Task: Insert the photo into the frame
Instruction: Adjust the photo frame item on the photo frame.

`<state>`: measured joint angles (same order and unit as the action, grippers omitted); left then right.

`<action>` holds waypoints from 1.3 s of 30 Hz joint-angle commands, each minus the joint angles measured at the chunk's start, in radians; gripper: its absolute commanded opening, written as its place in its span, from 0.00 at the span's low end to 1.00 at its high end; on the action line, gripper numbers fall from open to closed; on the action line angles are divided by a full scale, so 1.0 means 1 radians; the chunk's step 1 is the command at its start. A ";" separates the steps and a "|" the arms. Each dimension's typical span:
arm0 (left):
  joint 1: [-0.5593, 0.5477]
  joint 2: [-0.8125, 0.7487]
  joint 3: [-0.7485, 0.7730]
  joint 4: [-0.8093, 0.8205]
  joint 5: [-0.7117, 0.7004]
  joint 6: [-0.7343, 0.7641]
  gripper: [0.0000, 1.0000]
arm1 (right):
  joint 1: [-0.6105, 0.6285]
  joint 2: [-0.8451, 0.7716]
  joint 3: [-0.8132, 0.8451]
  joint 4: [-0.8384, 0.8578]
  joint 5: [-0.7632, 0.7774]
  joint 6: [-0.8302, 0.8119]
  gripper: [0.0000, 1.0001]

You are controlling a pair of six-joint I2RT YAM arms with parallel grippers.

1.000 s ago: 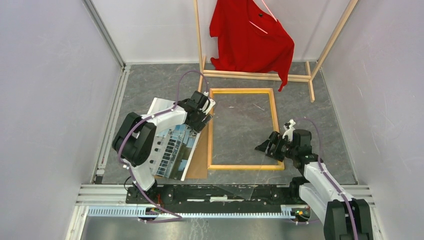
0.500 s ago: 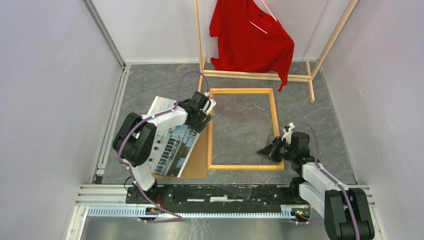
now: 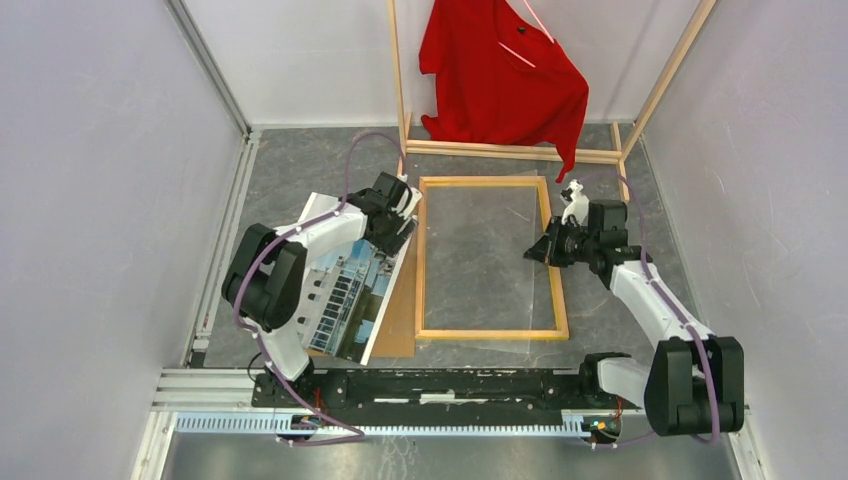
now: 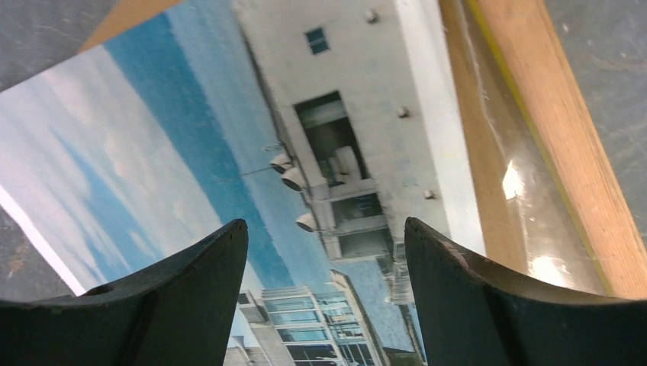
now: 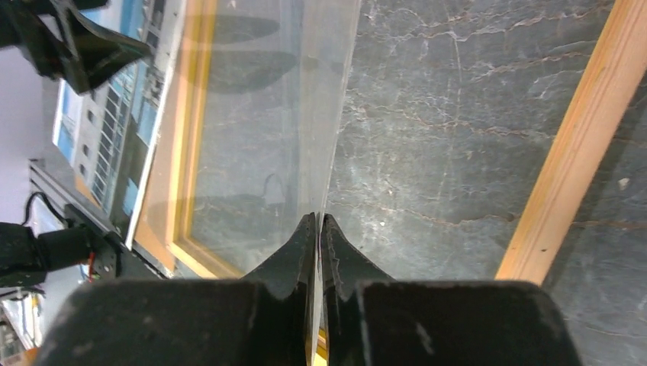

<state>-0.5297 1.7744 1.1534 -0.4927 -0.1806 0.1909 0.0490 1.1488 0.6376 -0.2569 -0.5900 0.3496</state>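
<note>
At the back, a red shirt [image 3: 500, 75] hangs from a light wooden rack [image 3: 520, 152]. On the grey, stone-patterned table [image 3: 300, 170], a brown backing board [image 3: 398, 320] lies flat. A clear sheet [image 5: 259, 130] sits tilted above the surface.

Lab cell, white panel walls [image 3: 100, 150]

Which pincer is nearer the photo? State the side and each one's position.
Left. The left pincer hovers open directly above the photo; the right pincer is across the frame, shut on a clear sheet near its right rail.
</note>
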 commanded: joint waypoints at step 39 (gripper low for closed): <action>0.003 -0.051 0.096 -0.083 0.007 -0.013 0.82 | -0.008 0.367 0.496 -0.322 0.150 -0.314 0.03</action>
<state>-0.5148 1.7687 1.2125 -0.5575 -0.1738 0.1909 0.0444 1.5200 1.1259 -0.6025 -0.4286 0.0544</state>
